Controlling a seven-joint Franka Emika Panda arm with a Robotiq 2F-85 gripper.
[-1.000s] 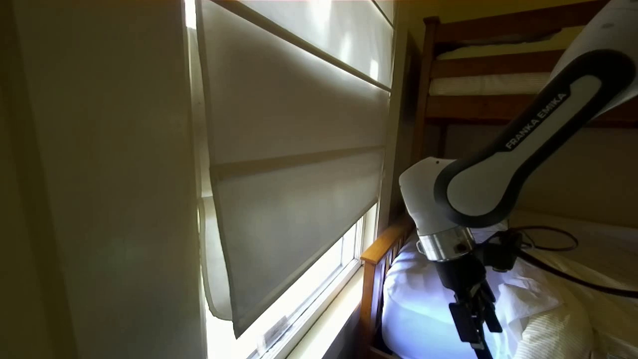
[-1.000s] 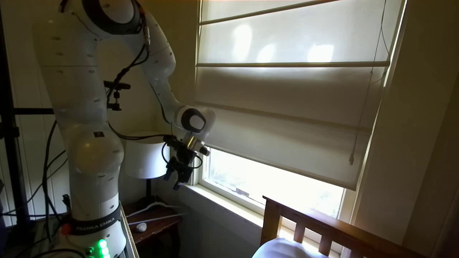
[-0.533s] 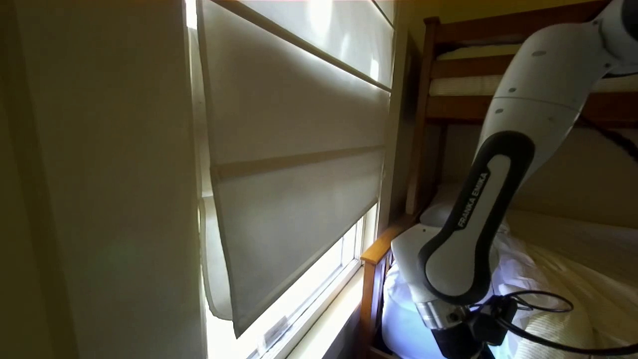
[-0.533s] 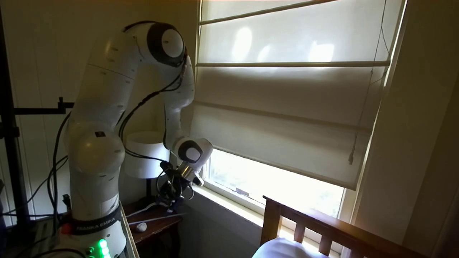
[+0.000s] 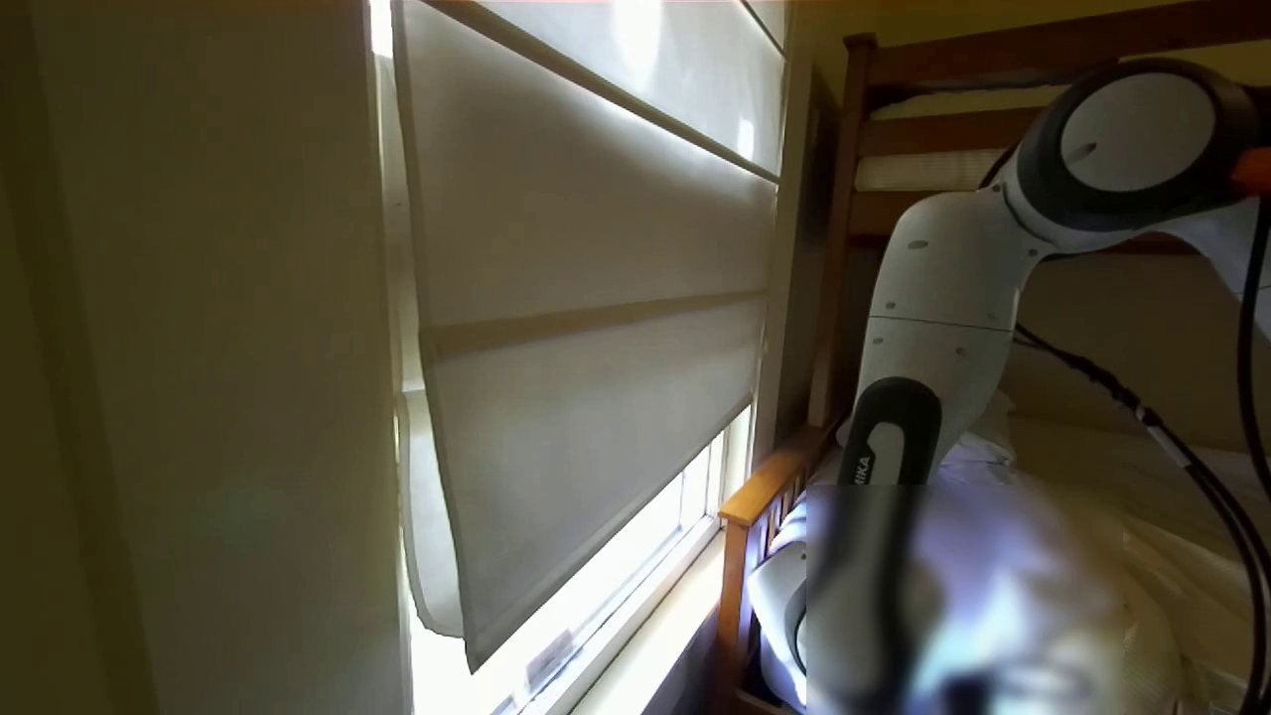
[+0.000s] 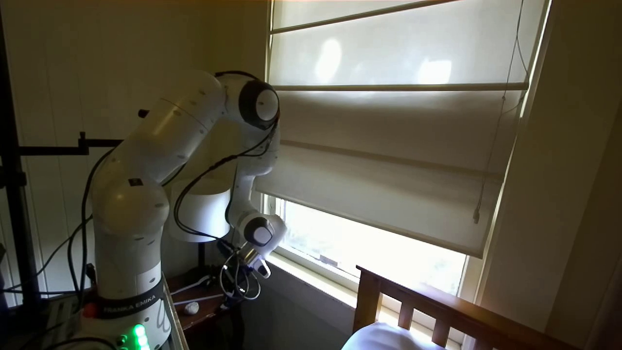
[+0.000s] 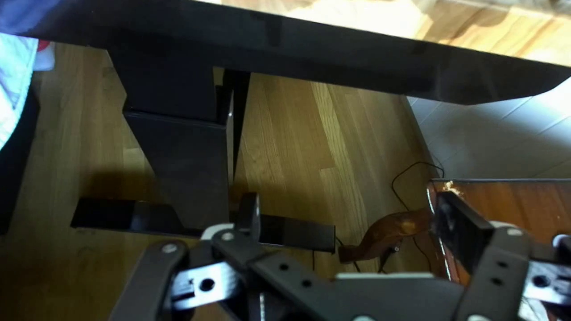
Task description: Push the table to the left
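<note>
Holds gripper (image 7: 354, 218) spread wide near wooden table (image 7: 513, 207); cannot confirm contact. Could topple lamp (image 6: 205, 216) on wooden table by pushing too high or abruptly.

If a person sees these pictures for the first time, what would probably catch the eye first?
Probably the white robot arm, bent beside the window blind in an exterior view, with green lights low on it. Next, the bright strip of window below that blind, in both exterior views. In the wrist view, the fingers stand wide apart, one seen against the reddish-brown table.
</note>
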